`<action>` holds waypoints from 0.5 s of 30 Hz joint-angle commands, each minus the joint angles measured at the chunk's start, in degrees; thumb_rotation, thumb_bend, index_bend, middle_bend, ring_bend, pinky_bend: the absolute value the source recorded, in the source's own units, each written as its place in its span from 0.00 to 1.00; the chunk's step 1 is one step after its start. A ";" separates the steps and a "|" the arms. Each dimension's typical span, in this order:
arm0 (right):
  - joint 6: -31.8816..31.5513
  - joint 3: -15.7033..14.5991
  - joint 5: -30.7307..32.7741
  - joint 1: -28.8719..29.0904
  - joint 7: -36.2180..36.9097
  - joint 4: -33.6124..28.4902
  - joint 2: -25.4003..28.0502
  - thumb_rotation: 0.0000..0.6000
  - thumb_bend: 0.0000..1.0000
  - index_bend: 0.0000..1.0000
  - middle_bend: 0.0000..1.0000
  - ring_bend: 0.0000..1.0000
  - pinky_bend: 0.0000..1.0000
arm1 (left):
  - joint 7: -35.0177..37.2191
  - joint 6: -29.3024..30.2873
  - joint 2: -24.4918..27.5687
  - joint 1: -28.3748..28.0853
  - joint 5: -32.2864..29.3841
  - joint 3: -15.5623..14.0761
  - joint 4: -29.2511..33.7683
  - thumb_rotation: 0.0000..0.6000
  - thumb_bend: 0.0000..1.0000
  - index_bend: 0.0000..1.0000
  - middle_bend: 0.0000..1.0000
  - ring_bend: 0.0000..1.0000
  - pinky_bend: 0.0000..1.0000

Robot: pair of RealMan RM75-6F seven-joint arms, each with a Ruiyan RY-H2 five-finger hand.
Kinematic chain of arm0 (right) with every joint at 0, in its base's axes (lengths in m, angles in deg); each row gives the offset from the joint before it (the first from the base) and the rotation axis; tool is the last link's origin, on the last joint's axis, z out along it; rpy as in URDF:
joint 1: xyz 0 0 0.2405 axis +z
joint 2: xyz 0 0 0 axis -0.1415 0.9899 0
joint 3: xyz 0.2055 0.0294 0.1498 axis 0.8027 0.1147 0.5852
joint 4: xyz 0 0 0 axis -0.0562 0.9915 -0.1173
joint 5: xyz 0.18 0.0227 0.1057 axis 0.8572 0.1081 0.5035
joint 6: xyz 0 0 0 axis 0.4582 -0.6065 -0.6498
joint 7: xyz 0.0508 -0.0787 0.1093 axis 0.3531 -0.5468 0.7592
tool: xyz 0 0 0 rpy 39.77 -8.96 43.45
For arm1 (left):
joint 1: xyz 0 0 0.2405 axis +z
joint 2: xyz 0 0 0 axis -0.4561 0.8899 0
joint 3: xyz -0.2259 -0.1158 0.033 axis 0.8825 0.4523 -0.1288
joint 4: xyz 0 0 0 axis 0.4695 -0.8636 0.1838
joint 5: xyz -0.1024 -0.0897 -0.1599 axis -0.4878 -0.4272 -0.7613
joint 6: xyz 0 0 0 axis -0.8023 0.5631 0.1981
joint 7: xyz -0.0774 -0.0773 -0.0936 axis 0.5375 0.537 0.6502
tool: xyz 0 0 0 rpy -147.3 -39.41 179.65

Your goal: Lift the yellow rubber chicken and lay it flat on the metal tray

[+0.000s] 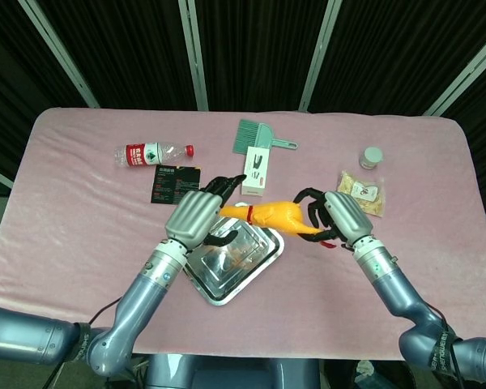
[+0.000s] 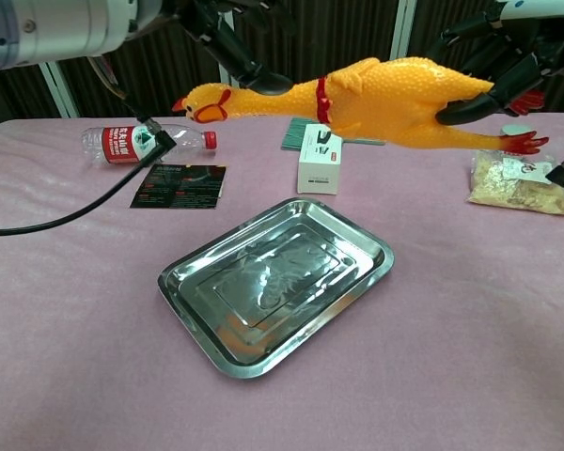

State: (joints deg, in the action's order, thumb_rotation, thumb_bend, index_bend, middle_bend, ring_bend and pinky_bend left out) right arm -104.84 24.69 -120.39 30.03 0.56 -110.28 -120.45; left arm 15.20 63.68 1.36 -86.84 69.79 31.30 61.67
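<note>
**Materials we can make out on this table**

We see a yellow rubber chicken (image 2: 395, 94) with a pebbled, slightly glossy skin. The metal tray (image 2: 277, 282) is polished to a mirror shine and throws reflections. The tablecloth (image 2: 470, 357) is pink, matt and soft-looking, a bit velvety. The water bottle (image 2: 146, 143) is clear glossy plastic with a printed label. The hands, left (image 1: 196, 217) and right (image 1: 338, 215), have smooth silvery backs and black fingers.
</note>
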 commanded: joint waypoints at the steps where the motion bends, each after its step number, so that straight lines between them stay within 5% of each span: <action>1: 0.76 -0.43 -0.25 -0.20 1.25 1.15 -0.56 1.00 0.46 1.00 0.77 0.78 0.74 | 3.32 0.16 3.61 3.68 4.85 -2.33 2.71 1.00 0.26 0.00 0.12 0.08 0.34; 15: 5.59 -3.06 -3.53 2.83 2.24 9.63 -9.02 1.00 0.46 1.00 0.77 0.78 0.74 | 15.09 3.23 14.59 17.34 21.90 -10.49 3.93 1.00 0.26 0.03 0.14 0.08 0.33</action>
State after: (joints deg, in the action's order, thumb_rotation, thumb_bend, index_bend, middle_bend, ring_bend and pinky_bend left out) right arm -100.25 22.37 -123.37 31.89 3.73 -102.44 -127.63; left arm 28.84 66.16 14.39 -71.05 89.80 22.18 65.99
